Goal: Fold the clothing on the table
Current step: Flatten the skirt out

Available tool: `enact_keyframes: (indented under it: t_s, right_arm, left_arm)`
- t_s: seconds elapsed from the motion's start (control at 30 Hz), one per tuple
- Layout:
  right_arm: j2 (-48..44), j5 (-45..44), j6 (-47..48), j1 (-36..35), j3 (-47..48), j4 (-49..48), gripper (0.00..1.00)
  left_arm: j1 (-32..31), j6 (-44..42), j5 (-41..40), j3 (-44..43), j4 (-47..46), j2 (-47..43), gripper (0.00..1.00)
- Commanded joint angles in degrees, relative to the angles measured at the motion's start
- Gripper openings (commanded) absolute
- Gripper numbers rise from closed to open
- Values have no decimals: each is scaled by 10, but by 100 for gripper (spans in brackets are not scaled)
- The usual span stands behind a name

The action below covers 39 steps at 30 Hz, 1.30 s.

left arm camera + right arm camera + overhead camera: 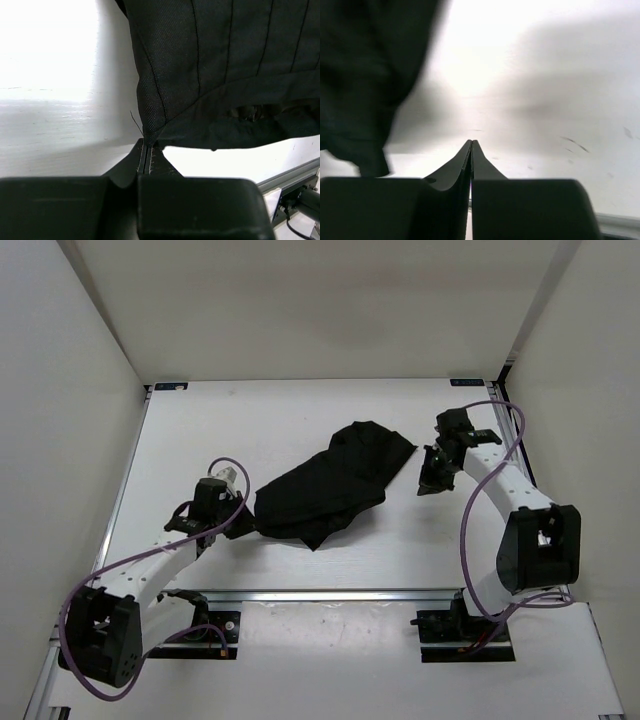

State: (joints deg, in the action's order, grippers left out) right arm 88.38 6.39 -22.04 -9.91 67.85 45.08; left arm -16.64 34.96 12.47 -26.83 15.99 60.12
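Top external view, starting at the near edge of the table: a metal rail runs across just beyond the two arm bases, and purple cables loop along both arms.

The left arm reaches in from the near-left corner. Its left gripper sits at the nearest left tip of the clothing. From the left wrist camera, the left gripper is clenched, its fingers pressed flat together. The corner of the clothing meets them right at the tips, so it looks pinched there. Thin stitched lines run down the dark cloth, and its lower hem is held up off the white table at the gripper.

The clothing is a crumpled black heap around the middle of the table, stretched from near-left towards far-right, with folds bunched on its near side.

Farther back, towards the right edge, the right gripper points down just beside the far-right end of the clothing, apart from it. From the right wrist camera, the right gripper is clenched on nothing, fingers touching. The blurred clothing lies off to one side of them, with bare table ahead.
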Motion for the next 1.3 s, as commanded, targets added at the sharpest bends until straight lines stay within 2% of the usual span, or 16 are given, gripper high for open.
enact_keyframes:
  t_s: [0.0,0.07,0.1,0.13,0.23,0.37,0.4,0.63,0.83,1.03,1.17,1.27]
  right_arm:
    - [-50,-101,31,-4,-11,34,1]
    - [-70,-34,31,7,-18,13,14]
    - [-78,9,29,10,-22,6,29]
    - [-80,32,28,8,-26,4,38]
    - [-62,138,-3,6,-47,-13,46]
    - [-37,320,-94,21,-115,-152,50]
    - [-31,332,-120,19,-126,-188,50]
    - [35,302,-119,-41,-73,-203,47]
    - [43,305,-142,-55,-77,-278,43]
    - [43,173,-93,-33,-4,-154,41]
    - [41,159,-91,-18,2,-126,42]
    - [45,186,-108,-24,-4,-148,42]
  left_arm:
    - [-7,-2,18,-2,-23,-3,0]
    - [-9,5,24,-2,-31,2,0]
    - [-12,5,23,-2,-31,4,0]
    - [-14,5,22,-1,-32,8,0]
    - [-12,1,25,-5,-30,17,0]
    - [-21,-2,26,-10,-29,25,0]
    - [-22,-3,27,-11,-29,25,0]
    - [-32,-1,34,-14,-27,36,0]
    - [-30,-1,35,-8,-23,33,0]
    - [-22,-8,39,-10,-21,31,0]
    - [-21,-5,35,-9,-18,24,0]
    - [-20,-5,39,-8,-16,25,0]
